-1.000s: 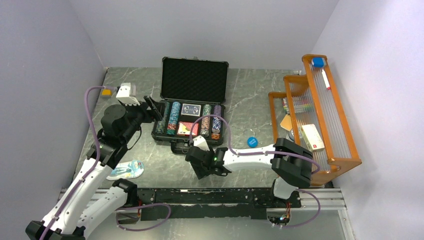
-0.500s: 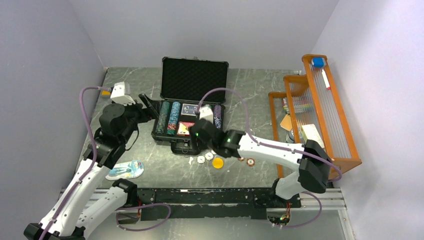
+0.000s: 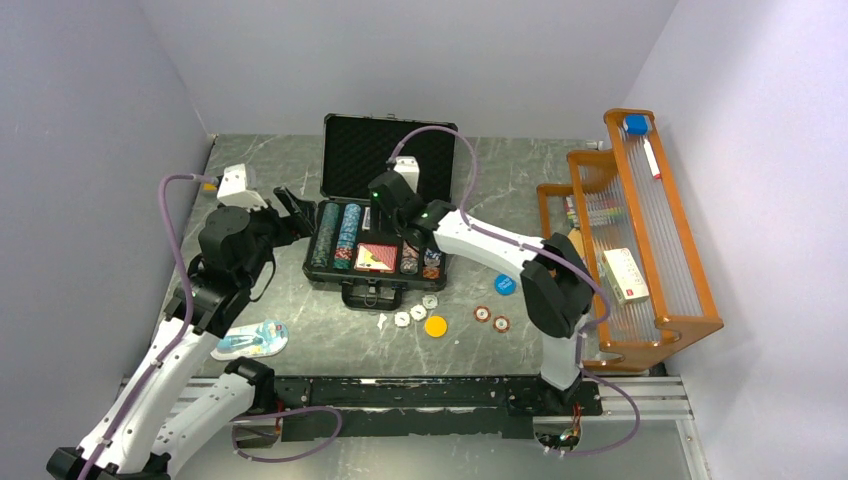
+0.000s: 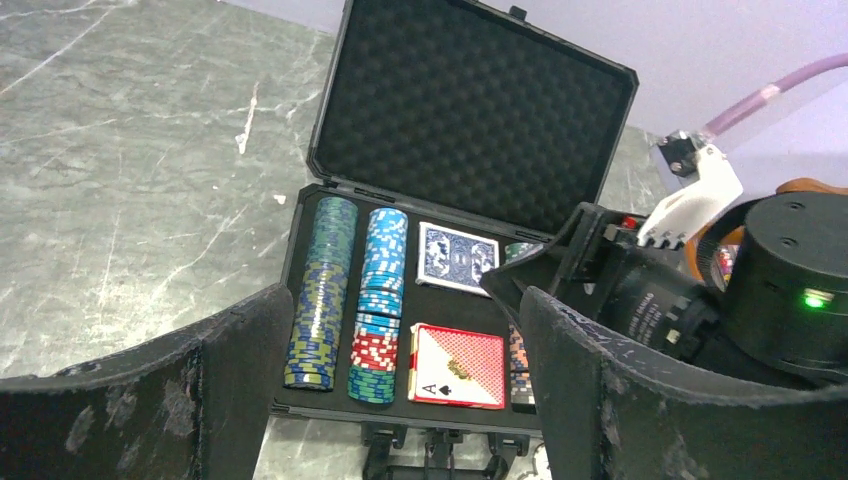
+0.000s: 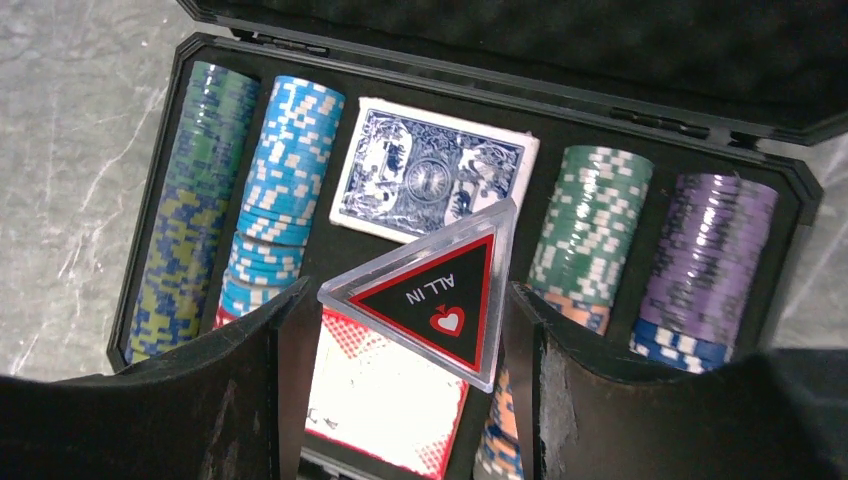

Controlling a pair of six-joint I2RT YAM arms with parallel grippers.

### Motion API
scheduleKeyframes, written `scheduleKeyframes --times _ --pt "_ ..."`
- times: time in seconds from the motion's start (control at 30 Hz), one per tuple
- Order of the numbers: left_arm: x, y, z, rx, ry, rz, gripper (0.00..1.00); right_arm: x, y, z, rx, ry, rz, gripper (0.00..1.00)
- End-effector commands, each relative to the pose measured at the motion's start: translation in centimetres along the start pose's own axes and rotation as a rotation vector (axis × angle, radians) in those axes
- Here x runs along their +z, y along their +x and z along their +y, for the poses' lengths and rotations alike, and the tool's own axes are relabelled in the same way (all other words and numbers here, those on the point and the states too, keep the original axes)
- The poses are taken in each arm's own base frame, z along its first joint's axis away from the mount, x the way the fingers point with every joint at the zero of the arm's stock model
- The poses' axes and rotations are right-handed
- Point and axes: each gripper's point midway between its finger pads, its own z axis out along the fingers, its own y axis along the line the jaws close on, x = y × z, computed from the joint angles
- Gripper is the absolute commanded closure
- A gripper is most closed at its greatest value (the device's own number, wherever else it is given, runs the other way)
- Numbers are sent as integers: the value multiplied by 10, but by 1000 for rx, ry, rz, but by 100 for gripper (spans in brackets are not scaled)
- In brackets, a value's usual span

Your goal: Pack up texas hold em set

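Right gripper [image 5: 405,330] has swung from the near table to over the open briefcase [image 3: 388,160], pinching the ALL IN triangle [image 5: 430,295] above the red deck [image 5: 385,400]; probably placing next. Left gripper [image 4: 400,340] is spread and empty at the case's left. Round discs [image 3: 417,314] and loose chips [image 3: 491,318] are still unpacked on the table near the case.

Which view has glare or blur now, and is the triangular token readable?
Right wrist: glare bleaches the red card deck beneath the right hand; the clear triangular ALL IN token it holds reads sharply. Left wrist: black foam-lined briefcase crisp. Top external: even light.
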Motion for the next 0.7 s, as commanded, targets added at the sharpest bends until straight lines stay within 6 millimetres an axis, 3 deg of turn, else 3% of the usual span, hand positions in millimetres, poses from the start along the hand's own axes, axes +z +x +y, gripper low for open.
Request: scheduleKeyframes --times 0.0,0.27,0.67 --pt "0 -7 2 12 -25 -18 12 22 -12 4 14 26 -31 45" --pt "-1 -5 5 11 -33 -16 12 59 -6 7 -94 22 -25 44" --pt "1 -2 7 15 -43 -6 12 78 6 4 -268 -13 19 38"
